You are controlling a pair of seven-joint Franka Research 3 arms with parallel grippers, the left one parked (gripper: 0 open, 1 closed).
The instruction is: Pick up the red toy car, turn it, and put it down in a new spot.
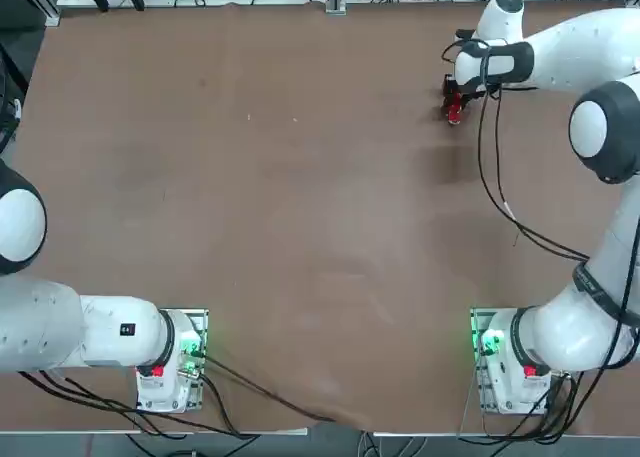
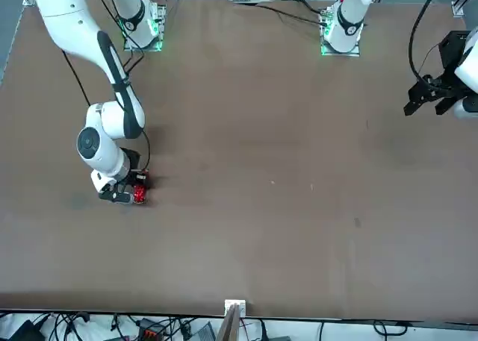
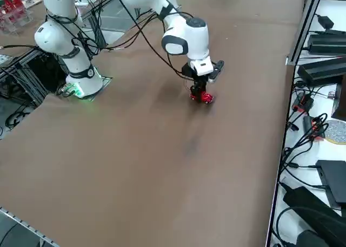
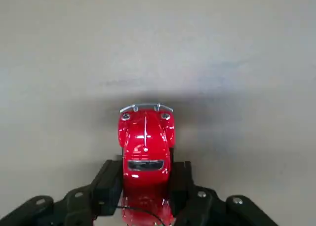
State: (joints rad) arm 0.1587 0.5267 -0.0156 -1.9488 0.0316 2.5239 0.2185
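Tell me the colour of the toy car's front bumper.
Silvery; the right wrist view shows the bumper best.

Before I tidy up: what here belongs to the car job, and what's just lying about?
Job:
- red toy car
- right hand, shut on it

Just about:
- black cables
- black boxes beyond the table's edge

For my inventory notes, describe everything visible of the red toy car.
The red toy car is small and glossy, with rounded fenders, a dark window, two round headlights and a silvery bumper; it looks like painted metal or plastic. It sits lengthwise between the two black fingers of the right claw, which press its sides, in the table's far right part as the robot sees it. Whether its wheels touch the table I cannot tell.
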